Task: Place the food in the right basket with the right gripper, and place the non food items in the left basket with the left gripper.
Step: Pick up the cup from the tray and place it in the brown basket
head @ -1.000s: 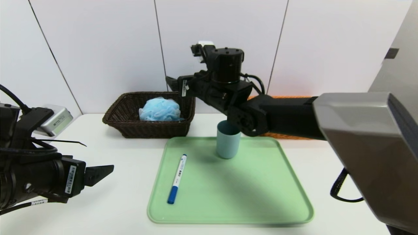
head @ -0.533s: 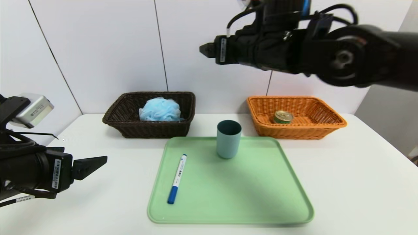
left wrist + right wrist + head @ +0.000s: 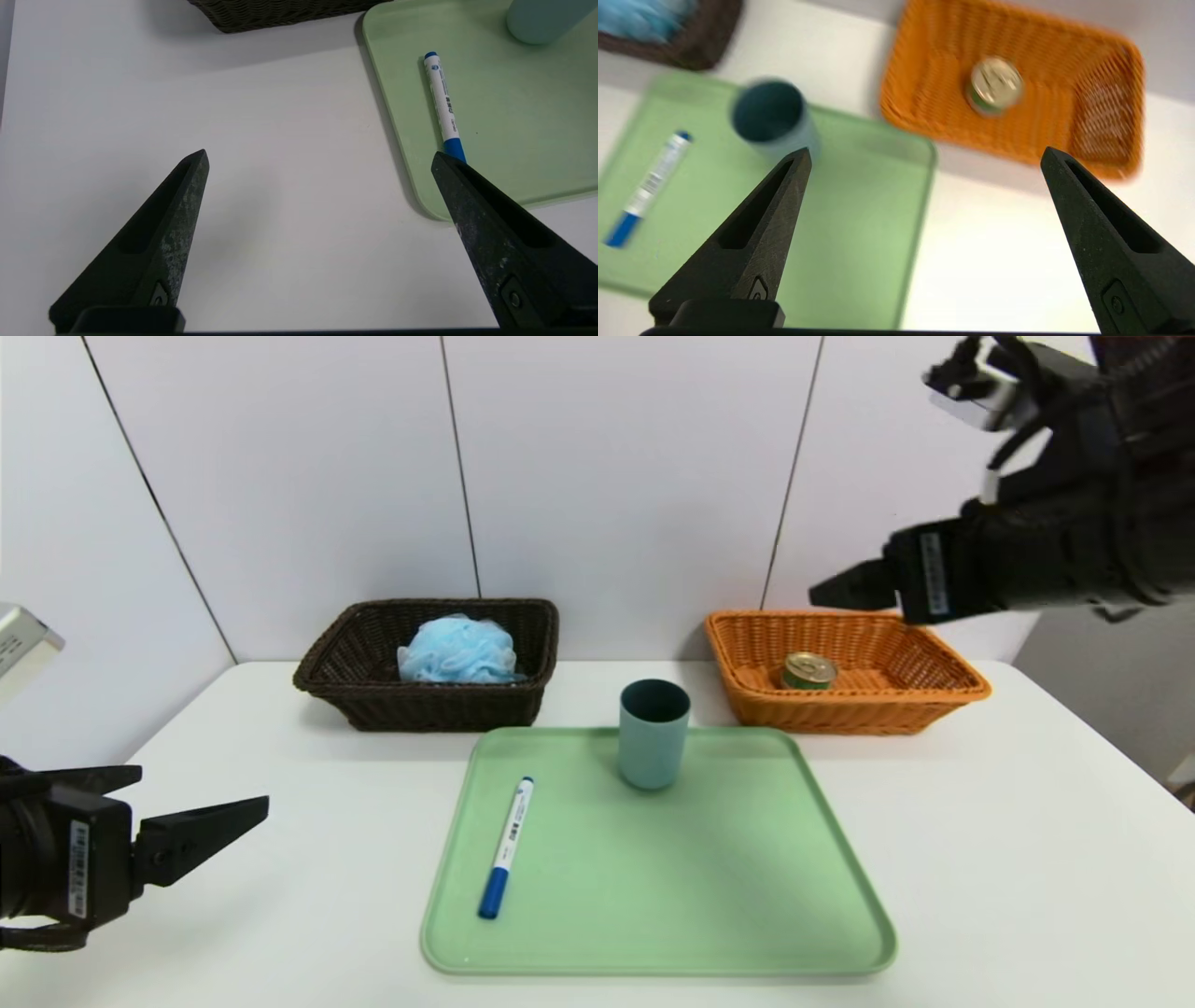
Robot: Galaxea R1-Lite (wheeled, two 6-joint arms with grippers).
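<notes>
I judge the food step done: the can sits in the orange basket, my right gripper hanging spread and empty above that basket. Puff lies in the dark basket. On the tray, in front of the baskets, cup and marker wait for my left gripper, spread, empty. Its wrist view shows the marker's cap near one fingertip.

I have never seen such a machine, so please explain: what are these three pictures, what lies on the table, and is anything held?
It is a robot with two arms. One camera looks down from its head; one sits on each wrist, showing that arm's black two-finger pincer. The left pincer and the right pincer are open and empty. On the white table, a green plastic tray carries a grey-blue plastic cup and a white marker pen with blue cap. The dark brown wicker basket holds a fluffy light-blue bath puff; the orange wicker basket holds a small round tin can.
</notes>
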